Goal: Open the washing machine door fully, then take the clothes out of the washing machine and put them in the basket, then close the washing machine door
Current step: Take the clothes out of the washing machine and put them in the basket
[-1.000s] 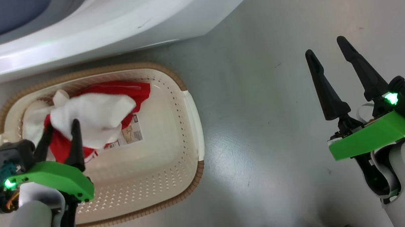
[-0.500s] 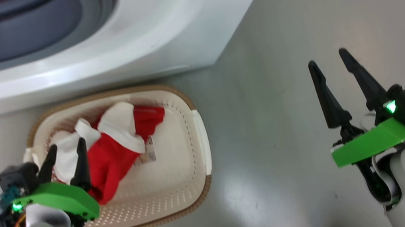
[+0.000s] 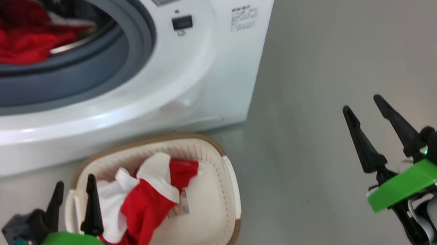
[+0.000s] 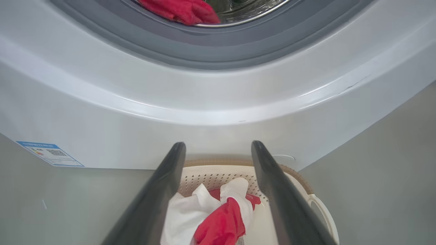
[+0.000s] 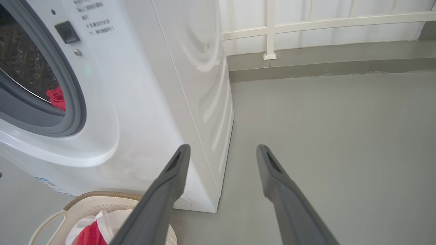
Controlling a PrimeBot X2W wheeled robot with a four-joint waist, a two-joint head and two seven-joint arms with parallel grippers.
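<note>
The white washing machine (image 3: 192,69) stands with its opening uncovered; its door is out of view. Red clothes (image 3: 8,41) lie in the drum, also seen as red clothes (image 4: 180,10) in the left wrist view. On the floor in front sits the basket (image 3: 233,190), holding a red and white garment (image 3: 148,203). My left gripper (image 3: 75,181) is open and empty above the basket's left rim, well above the garment (image 4: 218,214). My right gripper (image 3: 362,104) is open and empty over bare floor to the basket's right, its fingers (image 5: 170,177) pointing past the machine's corner.
A grey-blue gasket (image 3: 62,77) rings the drum opening. A blue label (image 4: 51,153) sits low on the machine's front. Grey floor (image 3: 340,33) stretches to the machine's right, ending at a white railed wall (image 5: 306,23).
The head camera has tilted up, bringing the drum opening into view. My left gripper opened a little more and rose above the basket's left rim. The right arm has moved up.
</note>
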